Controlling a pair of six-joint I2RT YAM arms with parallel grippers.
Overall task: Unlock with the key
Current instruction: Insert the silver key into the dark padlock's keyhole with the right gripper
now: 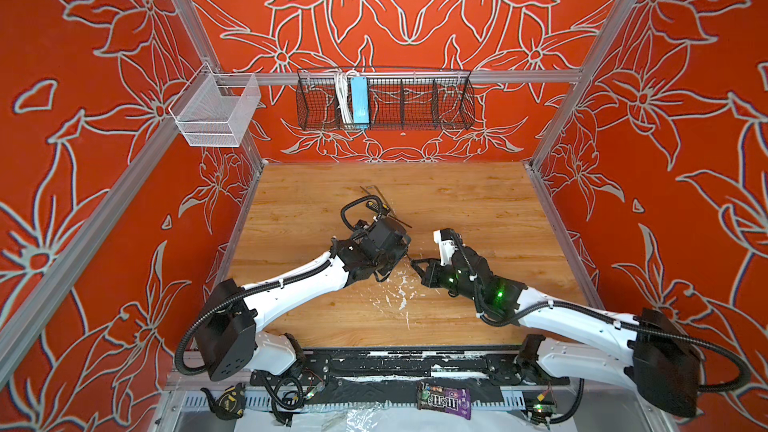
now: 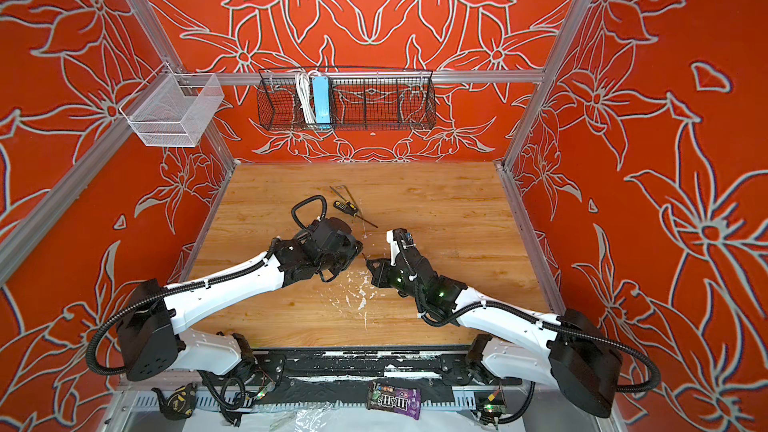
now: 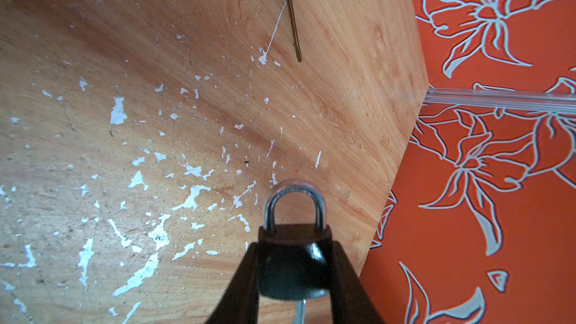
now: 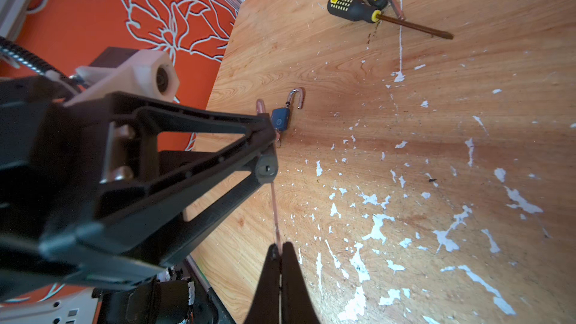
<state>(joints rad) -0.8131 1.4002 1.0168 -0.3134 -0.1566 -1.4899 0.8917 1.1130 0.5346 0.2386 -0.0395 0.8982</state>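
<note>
In the left wrist view my left gripper [image 3: 294,244] is shut on a dark padlock [image 3: 293,269] whose silver shackle [image 3: 294,194] is closed and points away from the camera. It holds the padlock above the wooden table [image 1: 457,209]. My right gripper [image 4: 280,249] is shut on a thin key [image 4: 276,213], seen edge-on. The key's tip reaches the underside of the padlock [image 4: 266,169], beside its keyhole, which still shows. In both top views the left gripper [image 1: 405,253] and the right gripper [image 1: 415,263] meet tip to tip mid-table.
A small blue padlock [image 4: 281,119] with an open shackle lies on the table behind the held one. Two black-and-yellow screwdrivers [image 4: 355,10] and a hex key [image 2: 340,191] lie farther back. A black wire basket [image 1: 384,103] and a white mesh basket [image 1: 216,112] hang on the walls.
</note>
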